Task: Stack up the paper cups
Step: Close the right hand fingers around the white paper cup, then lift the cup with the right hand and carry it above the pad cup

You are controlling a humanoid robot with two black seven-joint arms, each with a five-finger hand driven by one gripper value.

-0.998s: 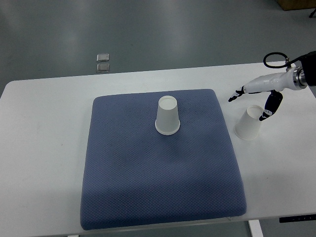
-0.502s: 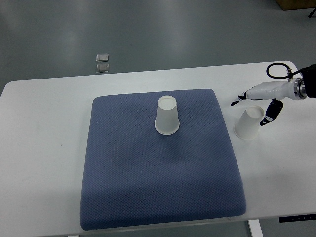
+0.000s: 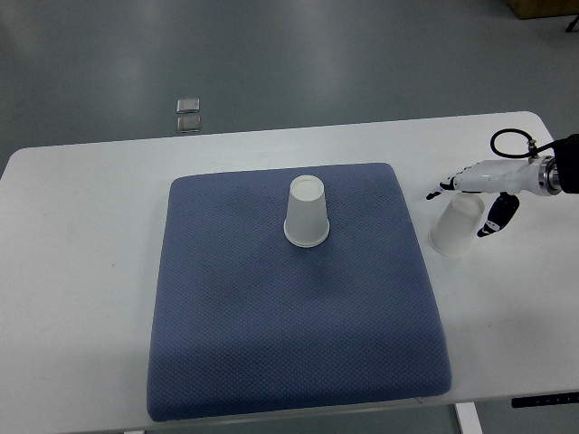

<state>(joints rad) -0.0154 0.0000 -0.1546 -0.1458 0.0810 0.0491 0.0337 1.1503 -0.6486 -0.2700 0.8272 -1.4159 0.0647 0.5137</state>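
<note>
While splayed, right hand (image 3: 478, 193) astride upside-down cup (image 3: 457, 226)

A white table (image 3: 81, 271) fills most of the view, with a blue-grey textured mat (image 3: 289, 334) lying square across its middle. Beyond the far edge, on the grey floor (image 3: 362, 54), 2 small silvery square plates (image 3: 188, 115) sit one behind the other.

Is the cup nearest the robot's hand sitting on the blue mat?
No, that paper cup stands upside down on the bare white table, just right of the blue mat.
</note>
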